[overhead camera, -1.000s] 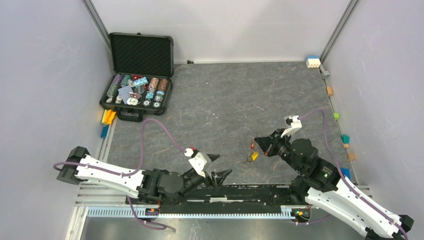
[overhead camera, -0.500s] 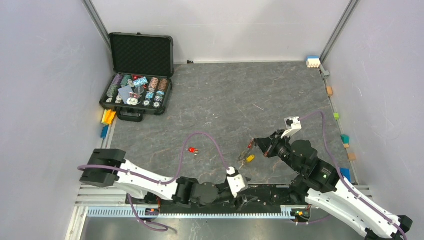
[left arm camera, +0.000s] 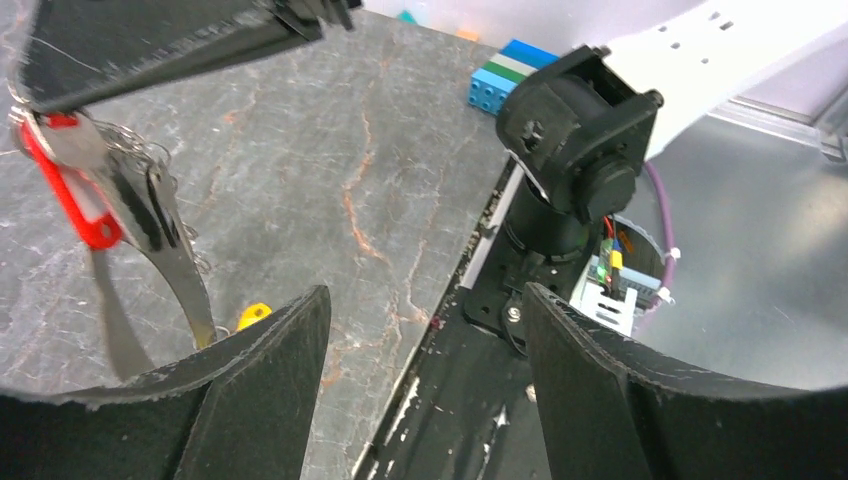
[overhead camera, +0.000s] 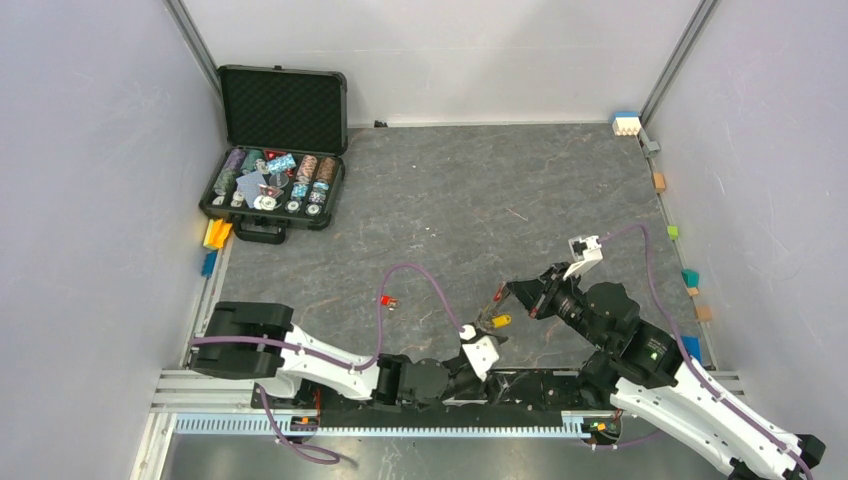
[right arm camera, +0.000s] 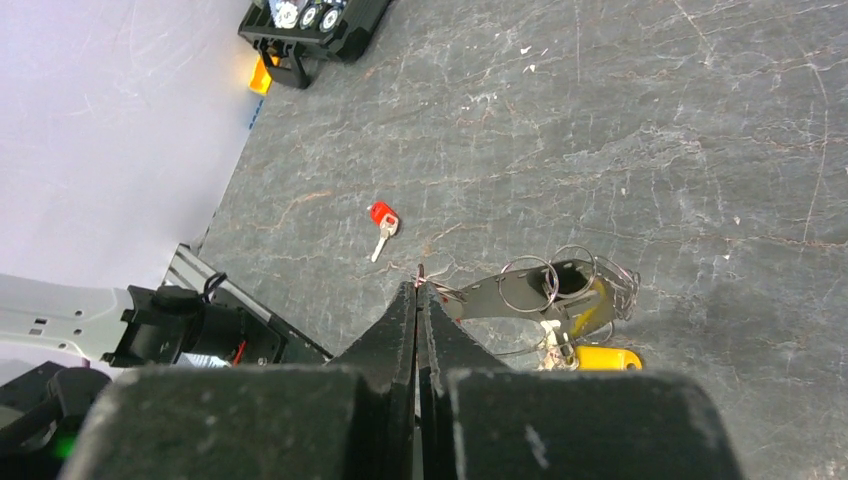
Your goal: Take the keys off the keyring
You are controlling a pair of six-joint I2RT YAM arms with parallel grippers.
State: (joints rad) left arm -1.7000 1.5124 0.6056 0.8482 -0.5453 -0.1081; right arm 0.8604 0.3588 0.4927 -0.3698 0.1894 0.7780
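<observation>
Starting at the right gripper (right arm camera: 418, 296), its jaws are seen pressed fully together on one end of the keyring (right arm camera: 480, 297), which is held lifted above the tabletop (right arm camera: 640, 120). A red-headed key (left arm camera: 70, 195) is hung right at the pinched end, against the fingertips. Beyond the tips, the dark grey strap is draped away from the gripper and downward, with several thin silver rings (right arm camera: 528, 284) threaded on it. A yellow-headed key (right arm camera: 607, 357) is found at the strap's far, lower end, close to the tabletop; whether it touches cannot be told. The left gripper (left arm camera: 422, 300) is placed just beside the hanging strap, on its near side, with jaws spread wide and nothing between them. A loose red key (right arm camera: 382, 217) is laid flat on the tabletop, off to the left of the right gripper's tips and apart from the keyring. Far beyond it, an open case (overhead camera: 283, 100) of poker chips is set by the left wall.
</observation>
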